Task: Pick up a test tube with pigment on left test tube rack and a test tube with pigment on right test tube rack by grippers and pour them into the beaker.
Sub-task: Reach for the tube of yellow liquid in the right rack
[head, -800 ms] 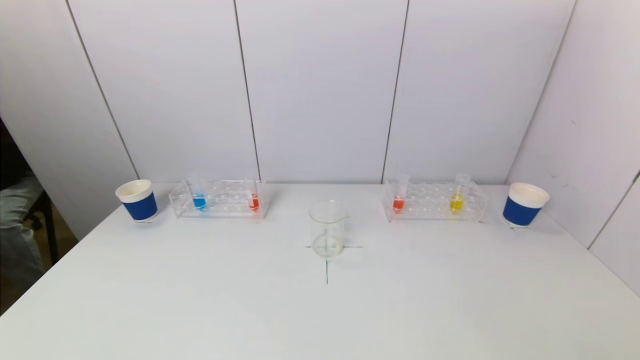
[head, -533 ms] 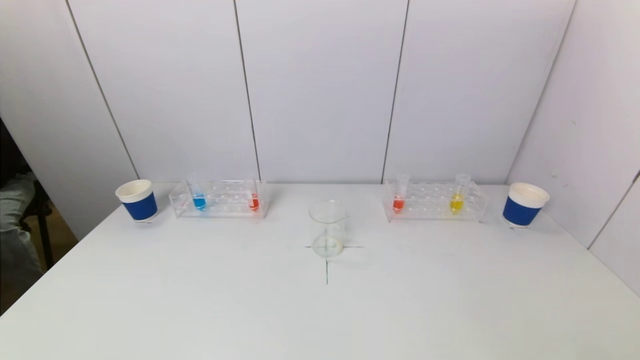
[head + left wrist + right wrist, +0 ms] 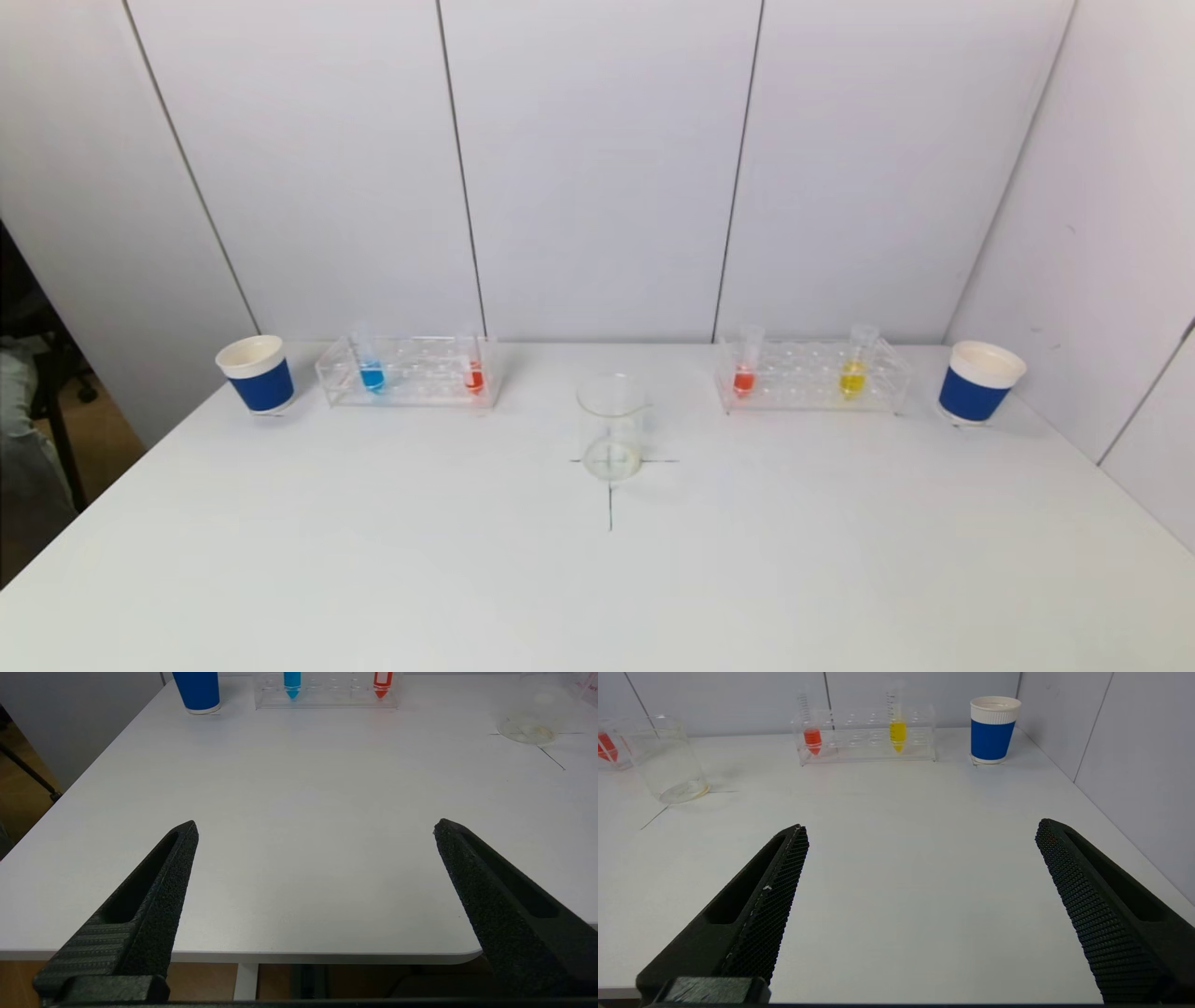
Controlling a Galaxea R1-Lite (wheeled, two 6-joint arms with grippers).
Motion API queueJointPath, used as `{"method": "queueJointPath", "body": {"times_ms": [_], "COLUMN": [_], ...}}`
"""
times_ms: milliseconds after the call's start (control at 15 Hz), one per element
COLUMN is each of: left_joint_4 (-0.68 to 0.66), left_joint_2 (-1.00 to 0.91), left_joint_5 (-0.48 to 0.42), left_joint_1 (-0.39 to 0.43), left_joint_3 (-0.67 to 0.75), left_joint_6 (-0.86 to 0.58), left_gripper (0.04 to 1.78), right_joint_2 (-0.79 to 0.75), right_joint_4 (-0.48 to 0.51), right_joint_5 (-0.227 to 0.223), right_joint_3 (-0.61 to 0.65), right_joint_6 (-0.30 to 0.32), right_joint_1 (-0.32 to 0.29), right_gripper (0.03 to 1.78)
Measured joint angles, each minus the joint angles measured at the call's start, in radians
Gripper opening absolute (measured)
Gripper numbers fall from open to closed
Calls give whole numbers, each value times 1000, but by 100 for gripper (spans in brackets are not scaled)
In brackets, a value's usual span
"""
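- The task is only beginning, as I judge: nothing is being held, and all four tubes are standing in their racks at the far side of the table.
- The left gripper is waiting raised at the near table edge, well apart from the racks; its jaws are spread wide with nothing between them.
- The next move is calling for this arm to reach forward to the left rack and close on one tube above the rack top, without pushing its neighbour.
- On the far left a blue paper cup is standing; I cannot tell what is inside.
- The left rack is holding a blue tube at its left end and a red tube at its right end.
- The beaker is standing in the middle on a drawn cross, between the racks, and is looking almost empty.
- The right rack is holding a red-orange tube and a yellow tube.
- A second blue cup is standing on the far right.
- The right gripper is also waiting at the near edge, jaws spread wide and empty, and must reach to the right rack.
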Motion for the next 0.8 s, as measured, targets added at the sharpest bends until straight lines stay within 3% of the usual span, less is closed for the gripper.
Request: {"method": "queueJointPath", "body": {"times_ms": [800], "left_joint_4": [0], "left_joint_2": [0], "left_joint_5": [0], "left_joint_1": [0], "left_joint_3": [0], "left_joint_6": [0], "left_gripper": [176], "right_joint_2": [0], "right_joint_4": [-1], "right_joint_5": [-3], "right_joint_3": [-2], "right_joint_6": [1], "right_joint_1": [0], "right_gripper": [177]}}
